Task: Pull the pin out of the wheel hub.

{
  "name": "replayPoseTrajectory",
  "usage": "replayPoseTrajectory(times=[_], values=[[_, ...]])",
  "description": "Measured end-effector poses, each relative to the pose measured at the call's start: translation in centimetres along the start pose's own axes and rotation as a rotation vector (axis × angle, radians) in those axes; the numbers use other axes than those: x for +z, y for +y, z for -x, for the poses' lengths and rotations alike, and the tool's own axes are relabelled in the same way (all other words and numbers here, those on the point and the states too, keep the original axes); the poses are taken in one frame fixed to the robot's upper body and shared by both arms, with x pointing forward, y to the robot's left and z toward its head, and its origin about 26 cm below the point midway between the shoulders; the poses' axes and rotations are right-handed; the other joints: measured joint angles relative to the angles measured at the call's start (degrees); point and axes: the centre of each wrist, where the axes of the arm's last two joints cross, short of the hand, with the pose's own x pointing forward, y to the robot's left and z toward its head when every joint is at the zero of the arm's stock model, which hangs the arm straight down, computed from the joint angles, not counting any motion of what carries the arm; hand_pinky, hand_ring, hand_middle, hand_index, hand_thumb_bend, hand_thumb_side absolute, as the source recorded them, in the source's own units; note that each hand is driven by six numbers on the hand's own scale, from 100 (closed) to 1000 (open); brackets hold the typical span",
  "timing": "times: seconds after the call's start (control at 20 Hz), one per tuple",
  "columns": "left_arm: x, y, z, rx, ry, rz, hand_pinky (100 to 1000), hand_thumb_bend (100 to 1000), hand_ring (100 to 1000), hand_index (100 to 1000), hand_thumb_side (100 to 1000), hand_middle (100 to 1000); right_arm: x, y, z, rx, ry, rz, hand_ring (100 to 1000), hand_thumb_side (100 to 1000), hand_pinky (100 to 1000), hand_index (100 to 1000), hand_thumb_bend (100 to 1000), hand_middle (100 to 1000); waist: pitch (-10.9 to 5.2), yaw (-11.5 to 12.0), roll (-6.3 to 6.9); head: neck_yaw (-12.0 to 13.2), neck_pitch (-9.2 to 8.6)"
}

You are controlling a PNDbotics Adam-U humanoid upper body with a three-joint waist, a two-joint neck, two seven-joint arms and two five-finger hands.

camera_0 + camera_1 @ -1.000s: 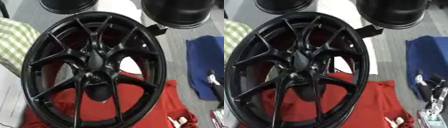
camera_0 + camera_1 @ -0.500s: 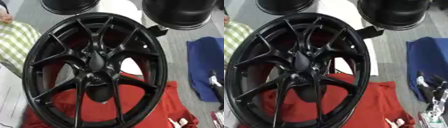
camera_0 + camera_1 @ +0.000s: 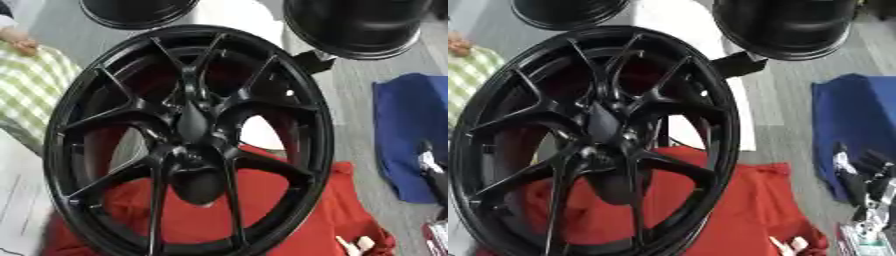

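A: Where is the wheel?

B: The big black wheel (image 3: 188, 140) fills the middle of the view. It lies partly on a red cloth (image 3: 306, 220), and its hub (image 3: 192, 122) sits in the middle where the spokes meet.

A: Can you see the pin?

B: No. I cannot pick out a pin in the hub. It is all dark there.

A: Where is the robot hand?

B: The right robot hand (image 3: 866, 180) shows at the right edge, low down, beside a blue cloth (image 3: 859, 120). It is well apart from the wheel and touches nothing on it.

A: Are its fingers apart or together?

B: They are wide apart, with nothing in them. The left robot hand does not show at all.

A: What else is there?

B: 2 more black wheels (image 3: 359, 25) sit at the top. A green checked cloth (image 3: 31, 90) lies at the left.
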Motion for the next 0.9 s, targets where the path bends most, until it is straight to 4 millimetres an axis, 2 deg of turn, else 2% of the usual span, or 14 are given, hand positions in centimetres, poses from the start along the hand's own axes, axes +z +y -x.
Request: replayPoseTrajectory(times=[0.15,0.25,0.3,0.35,0.45,0.5,0.55,0.6,0.65,0.7,0.75,0.8,0.9], values=[[-0.04,0.25,0.34,-0.065,-0.006,-0.016,771,100,762,795,100,738,0.0,0.0,0.0,0.0,0.0,0.0,636,294,564,665,548,594,0.0,0.03,0.01,0.0,0.01],[0.04,0.38,0.64,-0.106,0.001,-0.03,749,100,744,789,100,709,0.0,0.0,0.0,0.0,0.0,0.0,636,293,564,665,549,594,0.0,0.06,0.01,0.0,0.03],[0.04,0.47,0.71,-0.115,0.007,-0.039,730,100,726,773,274,682,0.0,0.0,0.0,0.0,0.0,0.0,636,293,564,665,549,594,0.0,0.07,0.01,0.0,0.03],[0.04,0.49,0.78,-0.116,0.015,-0.047,712,100,706,745,616,663,0.0,0.0,0.0,0.0,0.0,0.0,636,293,564,665,549,594,0.0,0.08,0.01,-0.01,0.03],[0.02,0.55,0.79,-0.092,0.032,-0.073,673,100,648,689,818,607,0.0,0.0,0.0,0.0,0.0,0.0,636,293,564,665,549,594,0.0,0.08,0.01,-0.03,0.03],[0.02,0.57,0.79,-0.076,0.043,-0.088,637,100,607,674,760,568,0.0,0.0,0.0,0.0,0.0,0.0,637,293,564,665,548,594,0.0,0.08,0.01,-0.04,0.03],[0.02,0.57,0.8,-0.063,0.055,-0.102,628,100,599,677,596,560,0.0,0.0,0.0,0.0,0.0,0.0,637,293,564,665,548,594,0.0,0.08,0.01,-0.04,0.02],[0.03,0.57,0.81,-0.054,0.068,-0.115,642,100,619,724,245,586,0.0,0.0,0.0,0.0,0.0,0.0,636,293,564,665,548,594,0.0,0.08,0.02,-0.04,0.02],[0.04,0.55,0.82,-0.051,0.079,-0.123,653,100,634,755,209,602,0.0,0.0,0.0,0.0,0.0,0.0,637,293,564,665,548,594,0.0,0.06,0.02,-0.04,0.02],[0.07,0.49,0.81,-0.054,0.085,-0.123,673,100,656,775,135,621,0.0,0.0,0.0,0.0,0.0,0.0,637,293,564,665,548,594,0.0,0.04,0.02,-0.04,0.01],[0.07,0.46,0.75,-0.062,0.084,-0.12,680,100,665,774,110,625,0.0,0.0,0.0,0.0,0.0,0.0,637,293,564,665,549,594,0.0,0.0,0.02,-0.04,0.0],[0.07,0.44,0.68,-0.074,0.08,-0.114,712,100,705,777,100,663,0.0,0.0,0.0,0.0,0.0,0.0,637,292,564,665,550,594,0.0,-0.03,0.04,-0.04,-0.02],[0.07,0.44,0.67,-0.102,0.072,-0.094,711,100,711,783,100,665,0.0,0.0,0.0,0.0,0.0,0.0,637,292,564,665,552,594,0.0,-0.03,0.04,-0.04,-0.04]])
